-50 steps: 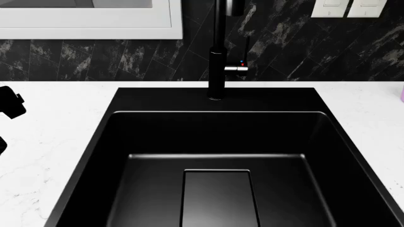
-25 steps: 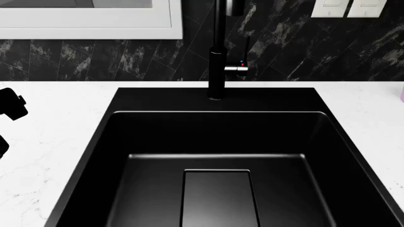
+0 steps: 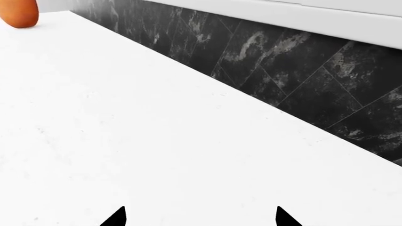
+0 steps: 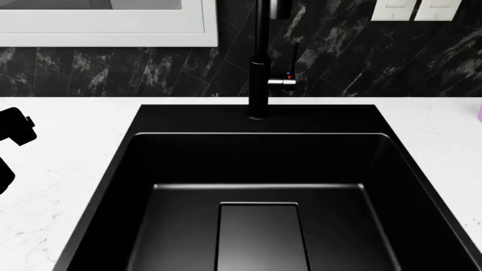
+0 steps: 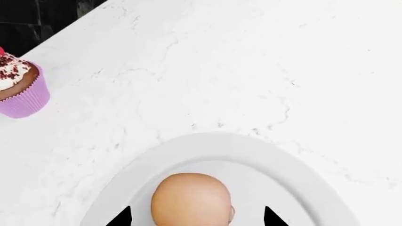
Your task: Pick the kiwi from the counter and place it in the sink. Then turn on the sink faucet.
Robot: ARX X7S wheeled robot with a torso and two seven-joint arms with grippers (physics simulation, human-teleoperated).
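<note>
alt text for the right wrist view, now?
A tan-orange kiwi sits on a white plate, between the open right gripper's two black fingertips. The plate rests on the veined white counter; a cupcake in a pink wrapper stands apart, near the dark backsplash.

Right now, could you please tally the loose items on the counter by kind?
Kiwi: 1
Orange fruit: 1
Cupcake: 1
Plate: 1
Total: 4
</note>
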